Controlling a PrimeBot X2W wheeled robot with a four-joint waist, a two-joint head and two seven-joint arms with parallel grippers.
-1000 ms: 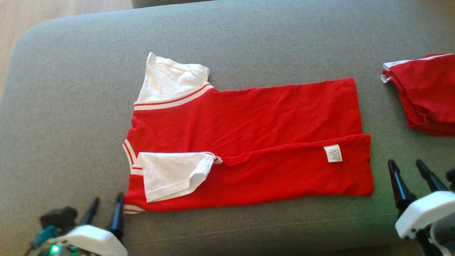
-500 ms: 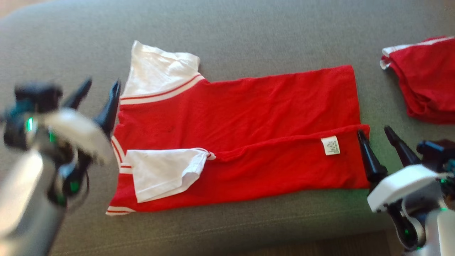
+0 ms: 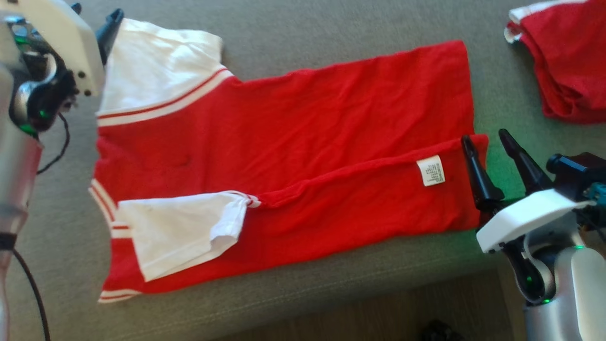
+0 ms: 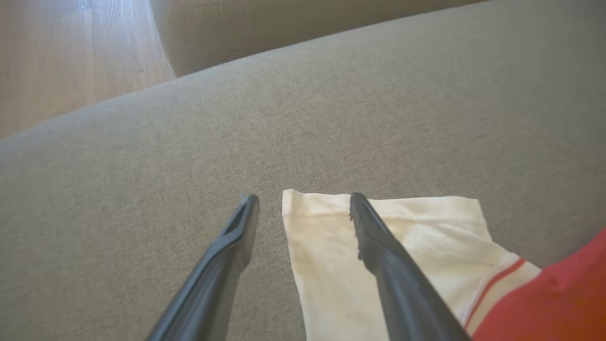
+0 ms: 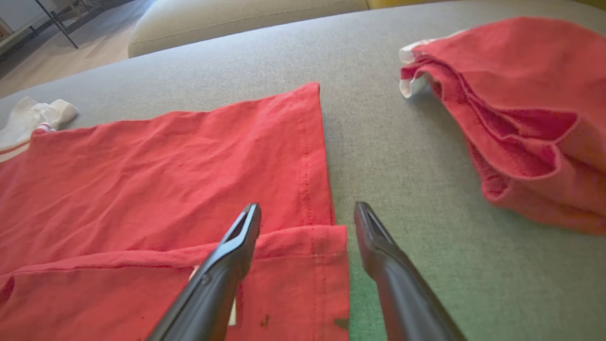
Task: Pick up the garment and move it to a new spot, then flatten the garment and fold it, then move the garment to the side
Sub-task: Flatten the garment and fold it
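Note:
The garment (image 3: pixel 303 123), a red shirt with white sleeves, lies spread on the grey cushion (image 3: pixel 293 28), its near long edge folded over with a white label (image 3: pixel 430 170) showing. My left gripper (image 3: pixel 94 16) is open at the far white sleeve (image 3: pixel 151 66). In the left wrist view the left gripper (image 4: pixel 304 198) straddles the corner of that sleeve (image 4: pixel 326 265), one finger over the cloth and one over the cushion. My right gripper (image 3: pixel 485 136) is open at the hem's right corner; in the right wrist view the right gripper (image 5: pixel 307 207) straddles the hem of the garment (image 5: pixel 165 180).
A second red garment (image 3: pixel 563 71) lies bunched at the far right of the cushion, also the red bundle (image 5: pixel 521 94) in the right wrist view. The cushion's front edge drops to wooden floor (image 3: pixel 378 312). Beyond the cushion's far left end are floor (image 4: pixel 57 61) and another beige cushion (image 4: pixel 236 28).
The camera has shifted and the scene looks closer. My left gripper went from the near left up to the far sleeve. My right gripper moved in to the hem corner. Both stayed open.

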